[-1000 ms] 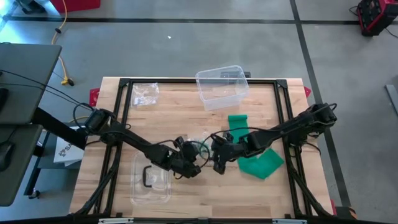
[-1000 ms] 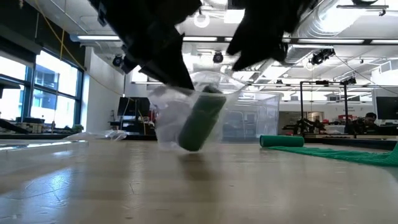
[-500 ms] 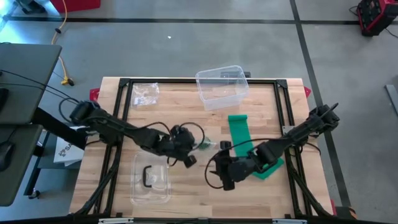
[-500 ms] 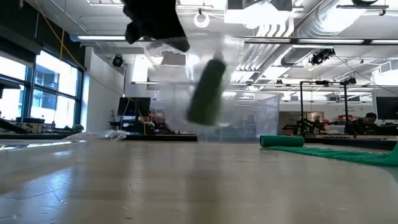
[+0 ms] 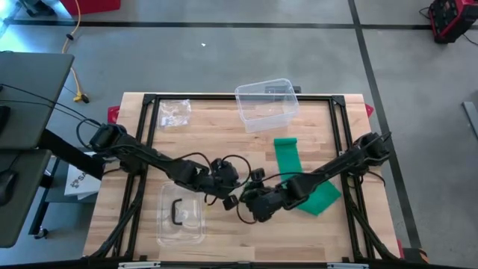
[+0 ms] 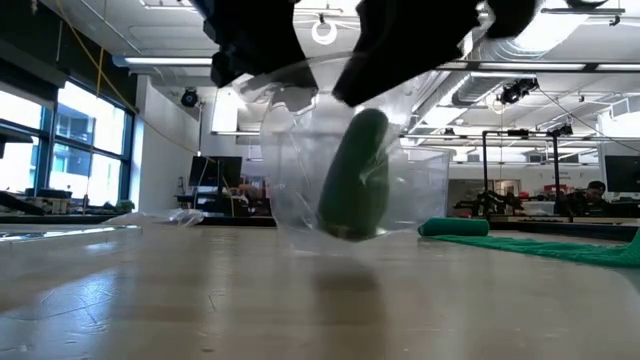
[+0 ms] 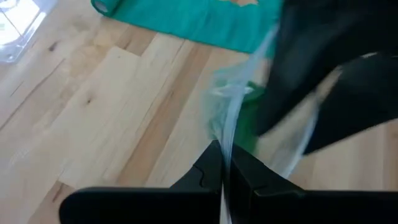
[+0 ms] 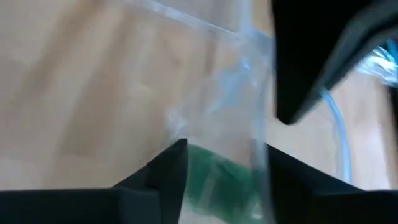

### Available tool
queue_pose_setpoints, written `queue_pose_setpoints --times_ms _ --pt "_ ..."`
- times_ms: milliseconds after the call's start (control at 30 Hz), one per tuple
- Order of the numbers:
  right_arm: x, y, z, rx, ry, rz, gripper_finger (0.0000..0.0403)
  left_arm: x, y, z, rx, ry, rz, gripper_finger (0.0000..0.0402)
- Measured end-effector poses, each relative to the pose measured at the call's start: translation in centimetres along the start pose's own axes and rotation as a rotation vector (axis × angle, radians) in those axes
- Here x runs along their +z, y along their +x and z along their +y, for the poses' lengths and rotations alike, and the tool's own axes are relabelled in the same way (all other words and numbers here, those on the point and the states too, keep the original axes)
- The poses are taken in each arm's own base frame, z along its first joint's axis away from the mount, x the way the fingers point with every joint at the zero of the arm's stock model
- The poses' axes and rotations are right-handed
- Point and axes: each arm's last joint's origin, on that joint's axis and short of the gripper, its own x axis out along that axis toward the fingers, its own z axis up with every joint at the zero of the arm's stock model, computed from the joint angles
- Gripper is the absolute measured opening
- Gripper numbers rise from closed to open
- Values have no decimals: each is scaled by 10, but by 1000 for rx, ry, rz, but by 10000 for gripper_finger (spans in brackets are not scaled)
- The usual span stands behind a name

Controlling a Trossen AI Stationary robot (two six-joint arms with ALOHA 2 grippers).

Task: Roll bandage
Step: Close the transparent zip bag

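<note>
Bandage roll (image 6: 356, 176), green and tightly wound, hangs inside a clear plastic bag (image 6: 300, 170) held just above the wooden table (image 5: 224, 239), near the flat green bandage strip (image 5: 287, 157) spread to one side of it. The left gripper (image 7: 222, 163) is clamped shut on the bag's top edge; the right gripper (image 8: 225, 152) stands with fingers apart astride the film, beside the roll. The roll looks light, soft and springy, the bag thin and slippery, so the surest hold is likely across the roll's middle, squeezed gently through or past the film.
</note>
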Motion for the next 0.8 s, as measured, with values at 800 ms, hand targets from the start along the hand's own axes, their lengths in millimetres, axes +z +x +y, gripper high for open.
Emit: queue_pose_setpoints --times_ms 800 --pt "-10 4 9 41 213 -6 1 -17 -83 -7 -103 470 -60 132"
